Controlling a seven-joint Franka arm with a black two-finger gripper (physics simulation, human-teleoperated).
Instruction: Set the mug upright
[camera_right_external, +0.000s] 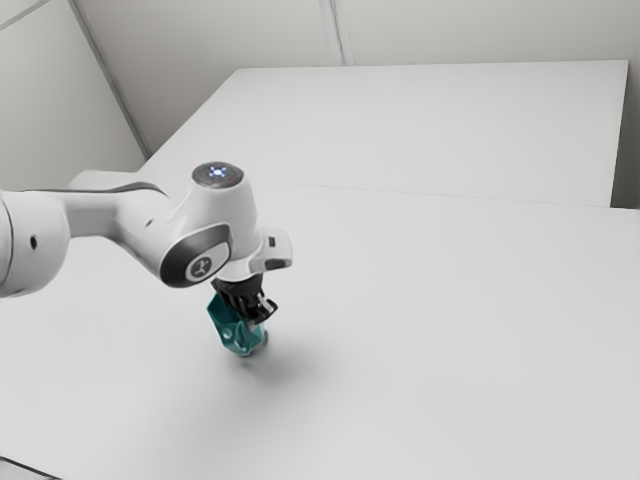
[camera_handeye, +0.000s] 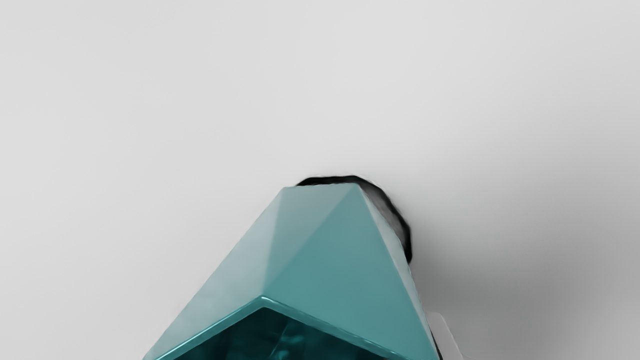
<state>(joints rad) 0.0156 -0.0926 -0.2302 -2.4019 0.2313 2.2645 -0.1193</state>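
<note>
Mug (camera_handeye: 330, 255): teal, faceted; we see into its mouth
Pose: tilted
Place: well in from the table's (camera_right_external: 420, 350) edges

A teal faceted mug (camera_right_external: 226, 320) sits tilted just beneath the black two-finger tool (camera_right_external: 253, 312), over a smooth white table (camera_right_external: 450, 350) and toward the exterior view's left. A flat white rectangular surface (camera_right_external: 430, 130) lies behind, farther from the camera.
</note>
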